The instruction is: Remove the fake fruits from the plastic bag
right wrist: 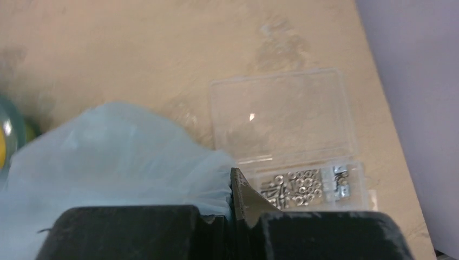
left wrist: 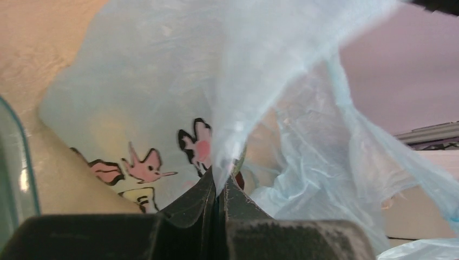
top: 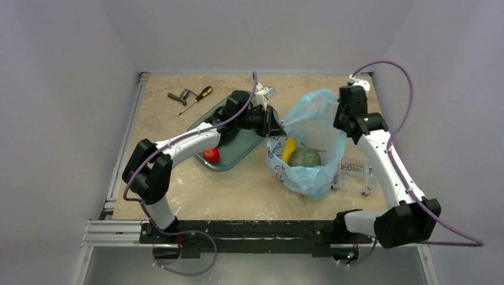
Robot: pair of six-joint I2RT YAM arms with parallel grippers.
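The left pincer (left wrist: 219, 181) and right pincer (right wrist: 233, 189) each pinch the bag (top: 315, 178) by its rim, spreading the mouth. The green fruit (top: 305, 157) and yellow fruit (top: 289, 149) lie inside. It would be best to hold that rim taut and level so no plastic folds over them.

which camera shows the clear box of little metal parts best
Right wrist: the clear box sits close and large, its metal parts plainly visible. Top external shows it small, partly hidden by the right arm. Left wrist shows none of it.
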